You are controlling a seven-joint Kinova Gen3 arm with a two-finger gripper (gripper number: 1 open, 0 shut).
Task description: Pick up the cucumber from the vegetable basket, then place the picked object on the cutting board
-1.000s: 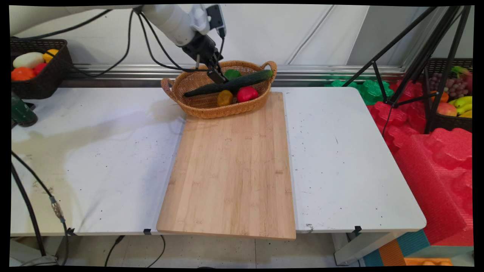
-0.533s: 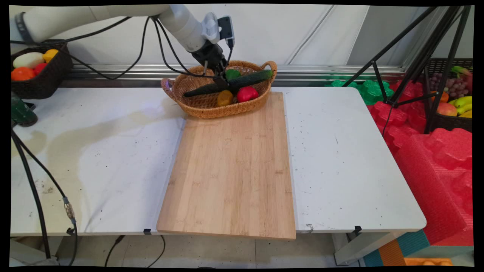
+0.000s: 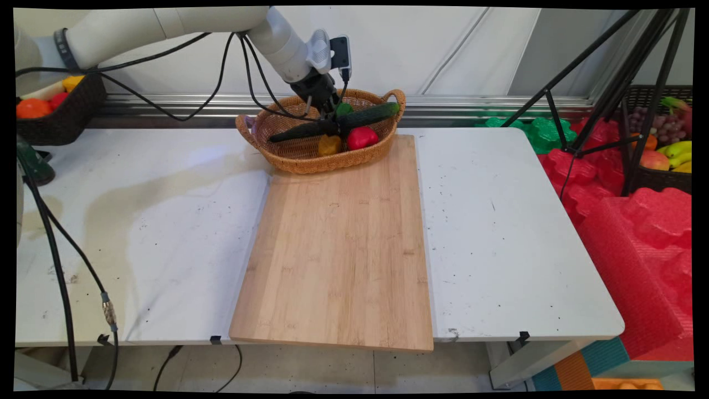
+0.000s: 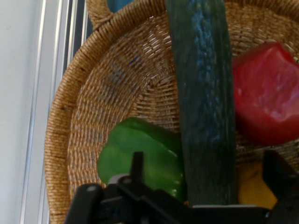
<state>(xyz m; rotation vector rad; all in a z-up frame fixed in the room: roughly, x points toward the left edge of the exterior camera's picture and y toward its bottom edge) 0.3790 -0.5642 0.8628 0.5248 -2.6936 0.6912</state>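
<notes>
Cucumber (image 3: 338,122), long and dark green, lies slantwise across the woven wicker basket (image 3: 288,152) at the far edge of the table (image 3: 515,233), one end resting on the rim by the right handle. The black gripper (image 3: 331,117) is down inside the basket at the cucumber's middle, its fingers spread with one on each side of the cucumber, not closed on it. In the hand view the cucumber (image 4: 205,107) runs up between the fingers (image 4: 280,172). A green bell pepper (image 4: 142,158) sits just beside it on one side, a red bell pepper (image 4: 268,93) on the other, and a yellow pepper (image 4: 252,186) lies partly under it near the gripper. The basket's front touches the far end of a bamboo cutting board (image 3: 338,249) lying on the white table
</notes>
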